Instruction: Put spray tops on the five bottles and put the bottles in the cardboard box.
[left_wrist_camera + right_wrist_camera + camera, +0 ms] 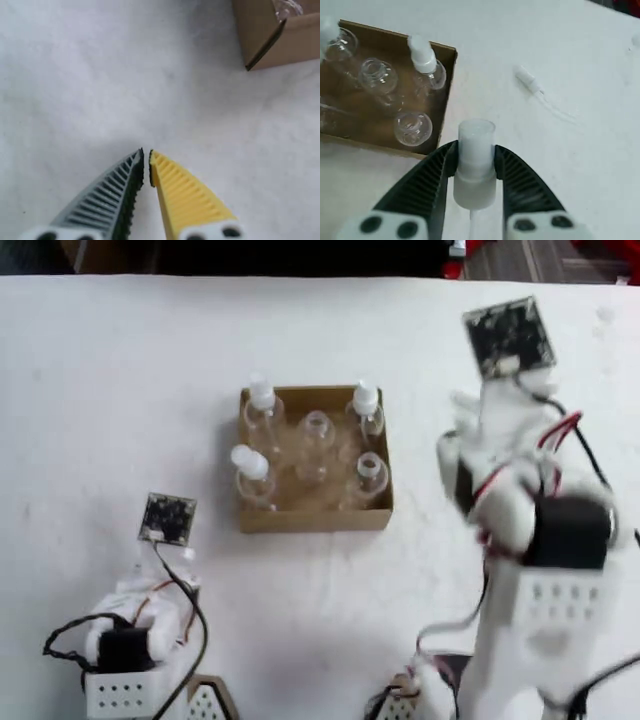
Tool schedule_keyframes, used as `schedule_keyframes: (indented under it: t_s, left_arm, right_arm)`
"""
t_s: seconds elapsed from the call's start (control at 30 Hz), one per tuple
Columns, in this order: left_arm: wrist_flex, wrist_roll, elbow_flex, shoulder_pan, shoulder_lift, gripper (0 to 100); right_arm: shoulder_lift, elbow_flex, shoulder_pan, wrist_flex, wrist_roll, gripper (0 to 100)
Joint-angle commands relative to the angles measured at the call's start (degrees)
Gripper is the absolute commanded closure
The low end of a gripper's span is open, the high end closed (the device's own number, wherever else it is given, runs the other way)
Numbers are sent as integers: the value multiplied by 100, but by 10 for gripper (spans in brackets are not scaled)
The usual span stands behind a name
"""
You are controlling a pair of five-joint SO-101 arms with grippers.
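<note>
The cardboard box stands mid-table with five clear bottles upright in it. Three carry white spray tops; two are uncapped. My right gripper is shut on a white spray top, held upright above the table just beside the box, near an uncapped bottle. My left gripper is shut and holds nothing, low over the bare table, apart from the box corner.
A second loose spray top with its thin tube lies on the white table beyond the right gripper. In the high view the right arm stands right of the box and the left arm sits at the front left.
</note>
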Motion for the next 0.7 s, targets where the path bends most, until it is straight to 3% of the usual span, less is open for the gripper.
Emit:
schedule_keyframes:
  t_s: [0.0,0.23,0.67]
  left_arm:
    - [-132,-35,-9,75,-48,975]
    - [-132,-35,-9,75,-48,975]
    - [-132,-35,-9,75,-48,975]
  right_arm:
    - [-884,352,-418,-470,-62,983]
    - [-2651,2171,-804,-2009,-62,983]
    - [-5903,5468,-804,-5059,-79,983]
